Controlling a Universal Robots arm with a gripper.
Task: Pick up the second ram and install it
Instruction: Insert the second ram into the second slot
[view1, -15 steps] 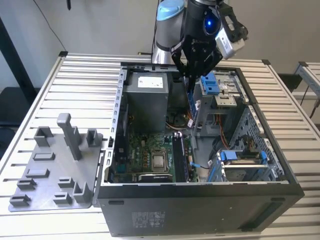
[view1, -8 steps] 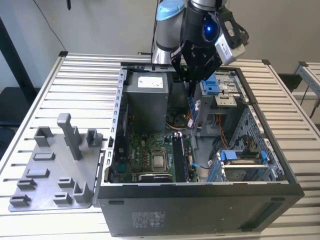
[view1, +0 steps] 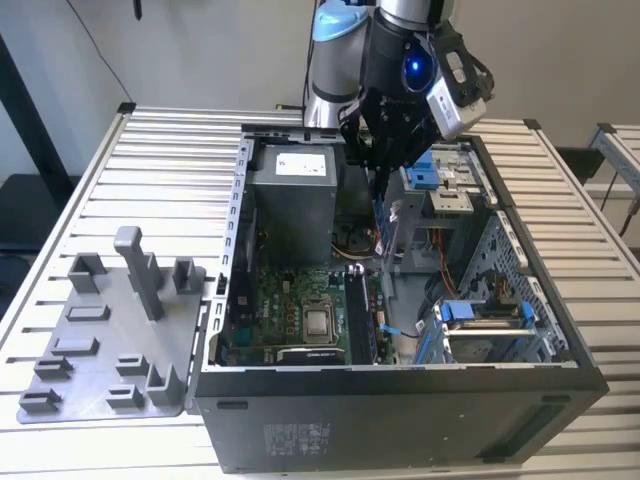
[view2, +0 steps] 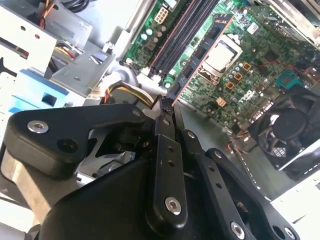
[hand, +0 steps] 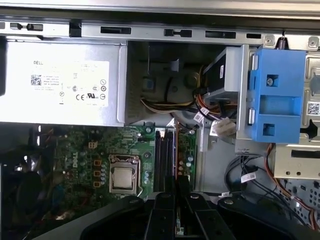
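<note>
My gripper (view1: 380, 165) pinches narrowly on the second ram (view1: 381, 225), holding it upright and edge-down so it lines up with the memory slots (view1: 356, 310) at six o'clock in the exterior view.

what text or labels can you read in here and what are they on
White label on the power supply: print too small to read.
Small sticker on the drive cage: a square code, no legible words.
Pale sticker on the computer case: too small to read.
Motherboard markings: unreadable.
</note>
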